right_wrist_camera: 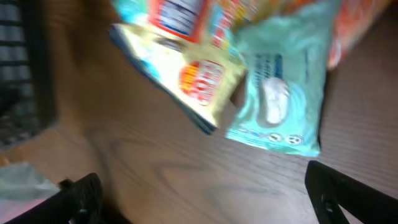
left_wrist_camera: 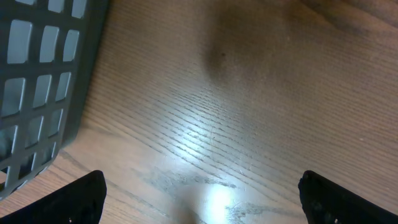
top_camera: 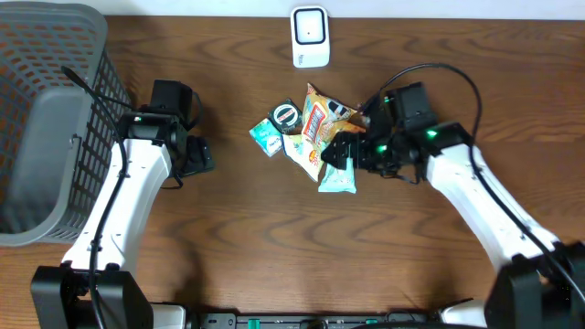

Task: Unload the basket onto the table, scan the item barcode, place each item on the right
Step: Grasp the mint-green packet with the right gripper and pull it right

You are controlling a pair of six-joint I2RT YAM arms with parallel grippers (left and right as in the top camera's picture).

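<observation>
Left end effector (top_camera: 199, 155) hovers near the grey basket (top_camera: 37, 119), its fingers (left_wrist_camera: 74, 199) spread wide over bare worktop (top_camera: 228, 238) with nothing between them. Over on the other side, the right end effector (top_camera: 343, 151) is right at the pile of items in the middle of the worktop, fingers wide apart too and gripping nothing. Its wrist view is blurred, but a pale teal wipes pack (right_wrist_camera: 280, 93) and a yellow packet (right_wrist_camera: 186, 81) lie just ahead of the open fingers. From above, an orange snack bag (top_camera: 322, 114) lies on the heap, with a small teal packet (top_camera: 265, 137) and a square dark item (top_camera: 285, 114) on the basket side of it. The white scanner (top_camera: 310, 37) stands at the far edge, apart from the pile.
</observation>
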